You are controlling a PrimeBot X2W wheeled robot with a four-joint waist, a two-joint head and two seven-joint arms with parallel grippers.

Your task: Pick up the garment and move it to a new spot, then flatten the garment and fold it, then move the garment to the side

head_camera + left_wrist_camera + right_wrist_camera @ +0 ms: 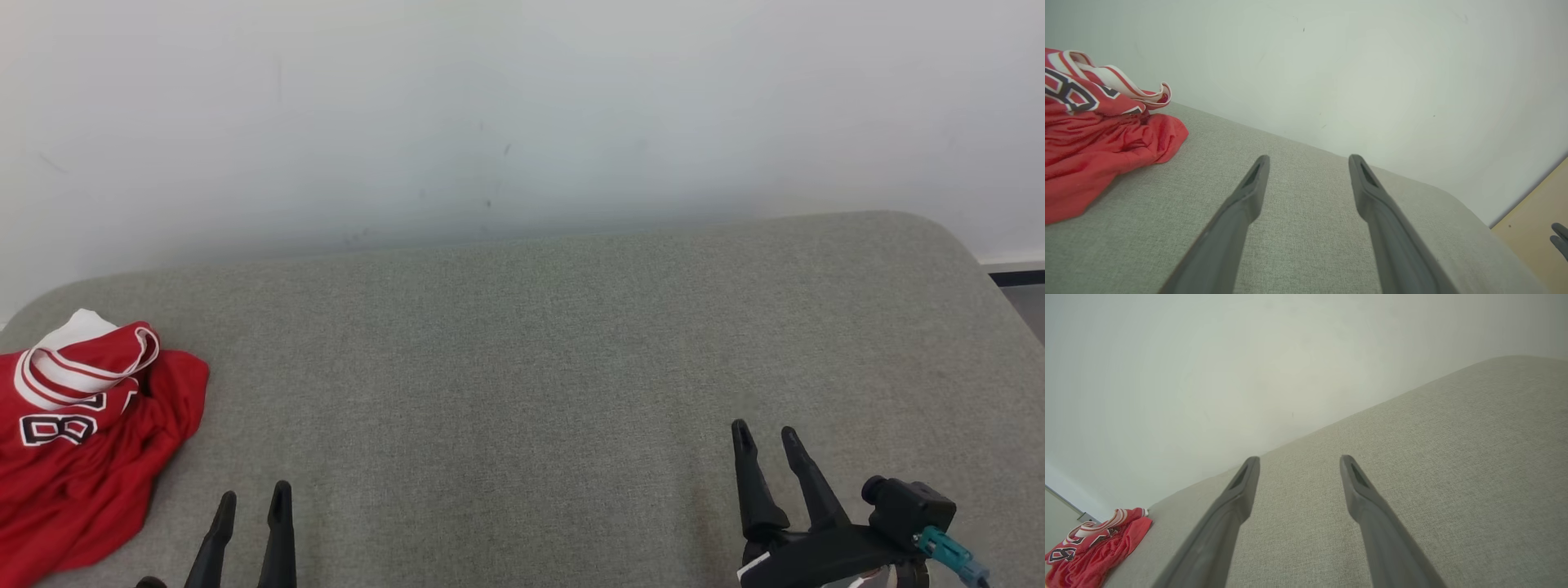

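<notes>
The red garment [82,441] lies in a crumpled heap at the left end of the gray padded surface [522,367], close to the left edge. Its white and red striped collar is at the far end of the heap, and the loose red cloth runs toward me at the near end. So the heap is longer from far to near than from left to right. Part of it runs off the left side of the head view, so I cannot see all of it.

My left claw [255,490] is just to the right of the heap, on the near side. Its two fingers are spread apart and hold nothing. They point at the far wall [522,106], not at the cloth. In the left wrist view the garment sits off to the left of the fingers, near but not touching.

My right claw [765,428] is well away, over on the right side of the surface. It is spread apart too, and empty. A lot of bare gray top lies between it and the garment.

So I think the left arm is the one to use for the pick up. I would need to swing it left, toward the heap. The wide bare middle looks like a good new spot.
</notes>
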